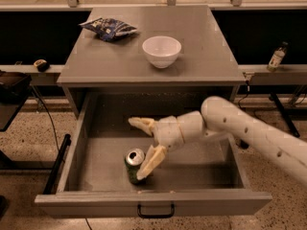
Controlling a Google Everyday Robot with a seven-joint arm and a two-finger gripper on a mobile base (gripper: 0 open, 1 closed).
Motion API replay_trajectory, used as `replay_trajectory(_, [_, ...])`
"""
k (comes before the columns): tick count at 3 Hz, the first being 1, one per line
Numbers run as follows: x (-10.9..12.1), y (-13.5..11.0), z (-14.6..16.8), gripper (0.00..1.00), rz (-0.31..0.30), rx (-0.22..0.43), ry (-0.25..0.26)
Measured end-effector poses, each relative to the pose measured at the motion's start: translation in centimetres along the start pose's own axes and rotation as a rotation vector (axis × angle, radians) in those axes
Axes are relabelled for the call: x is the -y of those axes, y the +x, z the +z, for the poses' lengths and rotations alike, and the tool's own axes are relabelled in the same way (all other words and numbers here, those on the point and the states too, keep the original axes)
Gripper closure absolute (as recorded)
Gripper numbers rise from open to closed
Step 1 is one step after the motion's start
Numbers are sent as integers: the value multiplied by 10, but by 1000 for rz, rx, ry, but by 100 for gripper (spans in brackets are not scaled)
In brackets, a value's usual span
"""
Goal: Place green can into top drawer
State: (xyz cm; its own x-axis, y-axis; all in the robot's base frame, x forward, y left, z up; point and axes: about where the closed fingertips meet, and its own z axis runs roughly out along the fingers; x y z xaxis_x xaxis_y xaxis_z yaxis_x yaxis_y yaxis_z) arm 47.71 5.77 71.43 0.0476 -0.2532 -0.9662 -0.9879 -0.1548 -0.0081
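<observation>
1 green can (133,166) stands upright on the floor of the top drawer (201,164), near the front panel and left of the middle, with its silver top facing up. The drawer is pulled out, and its small black handle (156,210) sits at the centre of the front panel.

The gripper (136,147) is inside the drawer just above and beside the can, with its 2 fingers (151,160) spread wide apart. The lower finger lies against the can's right side, while the upper one points left, clear of the can. Nothing is clamped between them. The white arm (249,133) reaches in from the right, crossing over the drawer's right wall and covering part of the floor behind the can.

On the cabinet top (206,47) above, a white bowl (161,51) sits near the middle and a blue snack bag (109,28) lies toward the back left corner, well apart from each other. 1 small bottle (276,57) stands on a ledge at the far right, and a small dark object (41,64) rests on the ledge at the left.
</observation>
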Motion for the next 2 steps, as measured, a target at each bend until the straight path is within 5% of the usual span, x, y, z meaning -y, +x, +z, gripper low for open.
replay_trajectory(1, [5,-72,-26,0,-64,-110,-22])
replay_trajectory(2, [4,-92,-31,0,-82,-130,-27])
